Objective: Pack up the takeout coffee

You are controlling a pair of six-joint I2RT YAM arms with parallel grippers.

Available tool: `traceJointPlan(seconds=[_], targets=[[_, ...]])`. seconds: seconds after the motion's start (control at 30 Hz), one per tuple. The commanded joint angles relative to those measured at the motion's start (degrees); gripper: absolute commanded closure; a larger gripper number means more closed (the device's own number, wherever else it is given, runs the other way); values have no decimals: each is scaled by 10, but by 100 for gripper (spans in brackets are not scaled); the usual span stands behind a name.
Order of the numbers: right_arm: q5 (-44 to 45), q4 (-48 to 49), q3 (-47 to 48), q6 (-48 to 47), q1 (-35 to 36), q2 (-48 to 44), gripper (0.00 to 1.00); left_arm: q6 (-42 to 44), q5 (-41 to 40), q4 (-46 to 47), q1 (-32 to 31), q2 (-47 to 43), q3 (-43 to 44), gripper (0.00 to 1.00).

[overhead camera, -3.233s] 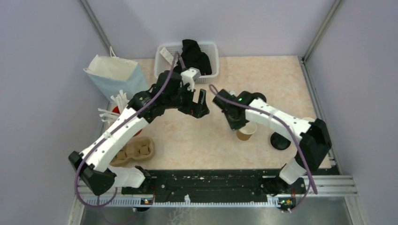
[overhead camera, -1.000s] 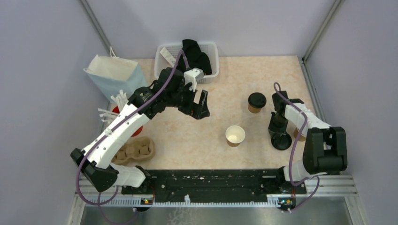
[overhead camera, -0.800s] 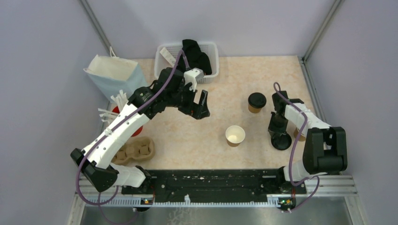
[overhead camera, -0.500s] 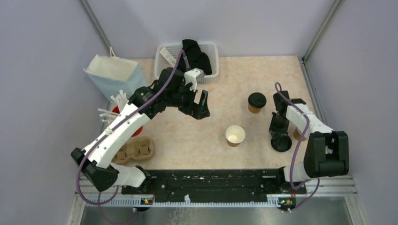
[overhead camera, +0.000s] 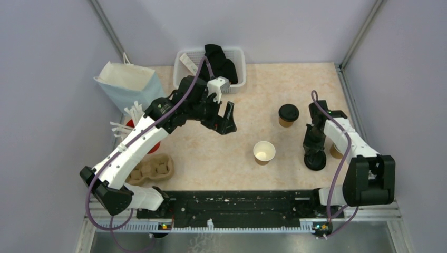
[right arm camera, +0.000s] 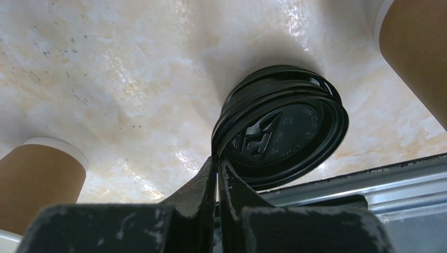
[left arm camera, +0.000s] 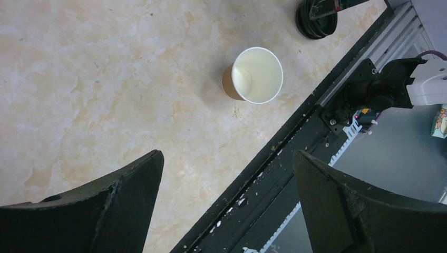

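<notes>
Right arm has swung off the open cup (overhead camera: 263, 152) out to the black lid (right arm camera: 284, 132) near the worktop's (overhead camera: 211, 153) right front edge.
Folded steeply down, the right fingers (right arm camera: 208, 176) pinch the lid's rim. The left arm reaches mid-worktop, left fingers (left arm camera: 132, 184) spread wide, hovering rear-left of the open cup; a lidded cup (overhead camera: 288, 114) stands behind it.

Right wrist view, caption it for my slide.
Right gripper shut on a black lid at its rim, between two kraft cups.
</notes>
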Motion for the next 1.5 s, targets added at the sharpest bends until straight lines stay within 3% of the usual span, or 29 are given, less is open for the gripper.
traceJointPlan(seconds=[0.0,0.23,0.5,0.83,1.17,1.47], targets=[[-7,22,6,-7,-8,19,94,8,9,23,1,-2,7,2],[-1,-11,26,-16,-12,27,76,10,8,22,1,-2,3,2],[-22,-66,54,-18,-13,65,74,13,13,25,0,1,-3,2],[-10,-47,45,-25,-12,109,86,18,7,23,-4,1,-8,2],[-3,-24,33,-26,-12,110,85,20,5,22,-5,3,-8,2],[4,-16,29,-26,-12,113,93,22,-1,20,-8,7,-2,2]])
